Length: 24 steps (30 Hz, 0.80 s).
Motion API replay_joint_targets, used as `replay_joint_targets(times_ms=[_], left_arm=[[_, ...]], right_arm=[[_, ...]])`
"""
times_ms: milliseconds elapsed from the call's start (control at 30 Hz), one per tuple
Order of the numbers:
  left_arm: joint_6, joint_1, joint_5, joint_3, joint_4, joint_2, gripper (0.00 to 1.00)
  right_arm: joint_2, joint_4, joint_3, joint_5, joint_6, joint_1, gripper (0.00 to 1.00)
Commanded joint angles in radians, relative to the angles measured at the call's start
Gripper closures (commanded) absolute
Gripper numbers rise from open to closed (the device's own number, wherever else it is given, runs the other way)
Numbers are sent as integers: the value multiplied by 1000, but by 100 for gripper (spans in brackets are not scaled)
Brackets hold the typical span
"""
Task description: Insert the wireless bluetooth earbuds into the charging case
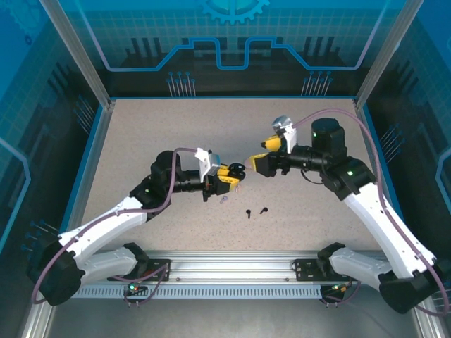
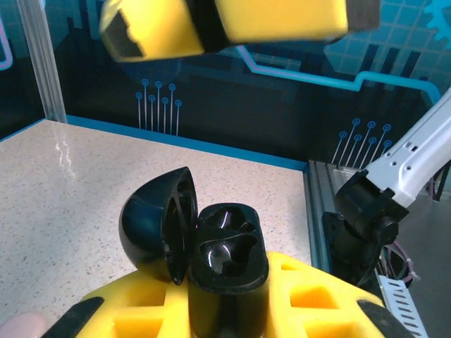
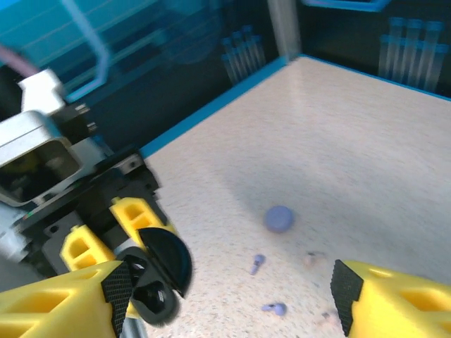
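2 grippers meet over mid-table. I see the left gripper [image 1: 227, 177] clamped on the black charging case [image 2: 227, 257], its lid swung open. Just to its right, the right gripper [image 1: 258, 163] faces it with jaws spread wide, holding nothing. 2 black earbuds [image 1: 249, 212] lie on the table [image 1: 141, 141], nearer than both tools. 2 lilac earbuds [image 3: 258, 263] lie close to a lilac disc [image 3: 279, 218].

Case [image 1: 237, 170] between fingers of left gripper [image 1: 231, 174], over middle of table [image 1: 141, 141]. Lid open, swung to one side. Right gripper [image 1: 258, 163] just right of case, facing it, not touching. Two earbuds [image 1: 249, 213] side by side on table, in front of both grippers. Third earbud [image 1: 224, 201] just in front of left gripper.
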<state>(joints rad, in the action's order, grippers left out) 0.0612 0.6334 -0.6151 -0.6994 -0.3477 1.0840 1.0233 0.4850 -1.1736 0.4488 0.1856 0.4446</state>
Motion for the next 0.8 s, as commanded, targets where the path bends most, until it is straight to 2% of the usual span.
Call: replay_joint_targets(times_ms=[0,167,300,500,667,767], left_arm=[[72,11,35,36,-103,-31,100],[112,10,23,50,-187,-33,100],[134,11,8,34,-189,-36,100],[142,11,-3,24,-186,-61,100],[144,11,2,27,-155,-78,100],[137,10,3,31,-154,-81,100]], right_arm=[[-53,203,-2,-354,210,-6,22],[-108,327,106,-499,336,-7,22],[-97,354,240,-466,452,-2,23],[-3,215,470,-452,621,97,31],[107,95,514,-462,691,192,33],[169,36,514,-457,703,209,36]])
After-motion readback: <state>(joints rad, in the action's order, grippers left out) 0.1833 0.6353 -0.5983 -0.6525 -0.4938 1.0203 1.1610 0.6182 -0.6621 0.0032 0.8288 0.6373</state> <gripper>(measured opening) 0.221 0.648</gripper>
